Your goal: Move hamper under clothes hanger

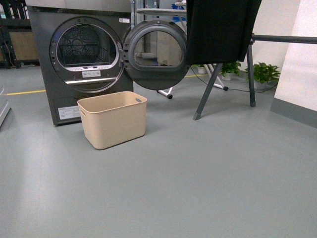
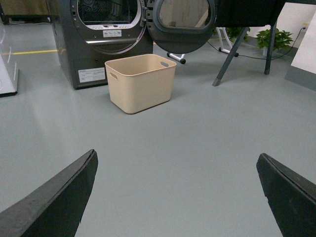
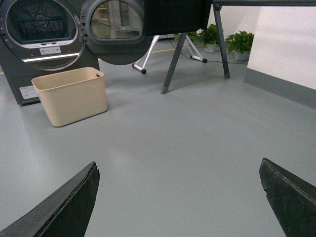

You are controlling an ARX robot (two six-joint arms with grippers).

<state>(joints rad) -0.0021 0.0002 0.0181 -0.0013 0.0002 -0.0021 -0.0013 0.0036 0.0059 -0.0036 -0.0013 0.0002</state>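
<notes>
The beige hamper (image 1: 114, 121) stands empty on the grey floor right in front of the open dryer; it also shows in the left wrist view (image 2: 141, 83) and the right wrist view (image 3: 71, 96). The clothes hanger (image 1: 250, 74), dark grey with splayed legs and a black cloth (image 1: 220, 29) draped on its bar, stands to the hamper's right and further back. It also shows in the left wrist view (image 2: 226, 57) and the right wrist view (image 3: 173, 61). My left gripper (image 2: 177, 160) and right gripper (image 3: 178, 165) are open, empty, above bare floor well short of the hamper.
A dark grey dryer (image 1: 79, 59) with its round door (image 1: 156, 54) swung open stands behind the hamper. A white-legged ironing board (image 1: 166, 91) and potted plants (image 1: 265, 74) are behind the hanger. A white wall (image 1: 297, 64) stands at the right.
</notes>
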